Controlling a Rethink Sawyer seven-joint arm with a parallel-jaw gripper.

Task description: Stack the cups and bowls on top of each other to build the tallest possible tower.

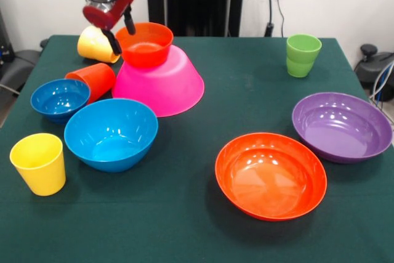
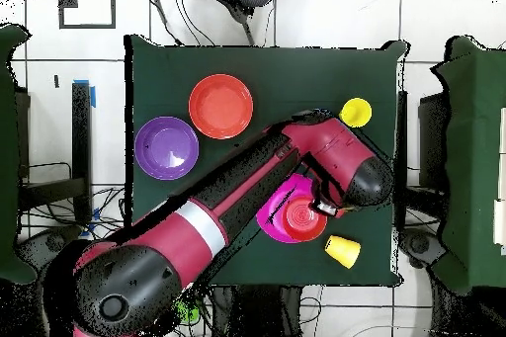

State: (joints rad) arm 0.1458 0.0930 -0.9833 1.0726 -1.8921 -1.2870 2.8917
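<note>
The pincer [image 1: 121, 34] hangs open at the rim of the small orange bowl [image 1: 145, 44], one finger just outside the rim on the side away from the green cup, the other finger over the rim's far edge; nothing is clamped between them. That bowl sits upright on the upturned large pink bowl [image 1: 161, 84], and the two make up the tower as it stands now.

Just beside the pincer, touching or nearly touching the pink bowl's far flank, a yellow cup [image 1: 95, 44] lies on its side. Slightly further out toward the camera, an orange-red cup [image 1: 93, 80] lies tipped over between the pink bowl and the small blue bowl [image 1: 60, 98], so that flank is crowded. Beyond those, the medium blue bowl [image 1: 111, 132] stands upright, close to the small blue one, and a second yellow cup [image 1: 38, 163] stands upright near the table's [image 1: 184, 214] front corner.

Across the table from the pincer lies open green cloth. Well apart on that side are the green cup [image 1: 302, 55] near the back edge, the wide shallow orange bowl [image 1: 271, 175] and, furthest, the wide shallow purple bowl [image 1: 341, 126] close to the side edge.
</note>
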